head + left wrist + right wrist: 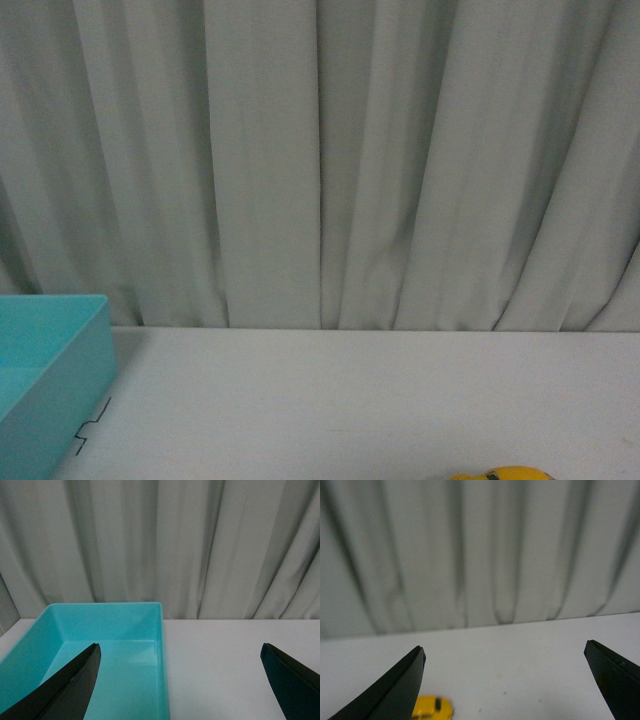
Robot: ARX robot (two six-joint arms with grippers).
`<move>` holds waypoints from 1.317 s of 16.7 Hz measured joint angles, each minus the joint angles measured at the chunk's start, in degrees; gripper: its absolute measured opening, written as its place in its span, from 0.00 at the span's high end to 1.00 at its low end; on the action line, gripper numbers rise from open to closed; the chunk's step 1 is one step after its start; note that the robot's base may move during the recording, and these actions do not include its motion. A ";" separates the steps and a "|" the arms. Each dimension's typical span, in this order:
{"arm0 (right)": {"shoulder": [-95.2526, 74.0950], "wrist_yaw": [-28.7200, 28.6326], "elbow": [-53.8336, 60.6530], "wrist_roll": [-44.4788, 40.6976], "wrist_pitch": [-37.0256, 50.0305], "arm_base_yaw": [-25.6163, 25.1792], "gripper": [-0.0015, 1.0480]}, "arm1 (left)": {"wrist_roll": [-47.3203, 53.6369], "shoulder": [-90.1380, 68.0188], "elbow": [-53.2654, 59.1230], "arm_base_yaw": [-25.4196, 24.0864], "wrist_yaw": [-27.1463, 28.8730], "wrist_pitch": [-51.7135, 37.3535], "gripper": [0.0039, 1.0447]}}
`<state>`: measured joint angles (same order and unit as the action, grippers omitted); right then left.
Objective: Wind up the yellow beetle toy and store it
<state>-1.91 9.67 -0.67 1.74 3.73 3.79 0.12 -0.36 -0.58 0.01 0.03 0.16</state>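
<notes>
Right gripper (504, 646) is spread wide and holds nothing, and its two dark fingers (395, 690) hang above the table (520, 670). The toy (432, 708) lies on that table just past one fingertip, not between the two. Left gripper (180, 647) is just as wide and just as empty, poised over the near end of the bin (107, 607), whose inside shows nothing in it. In the front view neither arm appears. Only the toy's (505, 473) yellow top pokes up at the near edge of the table (350, 400), right of centre, while the bin (60, 370) stands far off to the left, well apart from it. Behind everything hangs a pale pleated curtain (320, 150). I judge the task to be at its very start: the toy is untouched, neither wound nor stored, and the step in hand is the reach for it. The next move calls for the right gripper to shift sideways until the toy lies between the fingers, drop low and close across its small rounded body, which looks smooth and could skid. The count is one toy, one bin, two grippers and one curtain.
</notes>
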 joint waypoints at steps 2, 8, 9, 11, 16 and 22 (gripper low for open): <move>-1.51 6.64 -0.46 1.64 1.27 2.78 0.06 | 0.00 0.00 0.00 0.00 0.02 0.02 0.06; -13.16 6.40 -2.54 0.02 19.06 -6.19 0.06 | 0.00 0.00 0.00 0.00 -0.02 0.00 0.06; -23.19 -1.18 -4.90 -1.86 29.09 -9.97 0.06 | 0.00 0.00 0.00 0.00 0.00 0.00 0.06; -41.40 -15.23 -12.11 -5.73 44.89 -15.04 0.06 | 0.00 0.02 0.00 0.00 0.13 -0.02 0.06; -70.05 -49.00 -29.16 -26.95 36.20 -16.04 0.06 | -0.02 0.00 0.00 0.00 0.00 0.02 0.06; -91.95 -51.32 -42.95 -76.30 -5.97 -15.56 0.06 | -0.02 0.00 0.00 0.00 0.00 0.02 0.06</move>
<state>-93.86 -41.65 -43.62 -74.56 -2.24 -11.77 0.10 -0.36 -0.58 0.01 0.03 0.19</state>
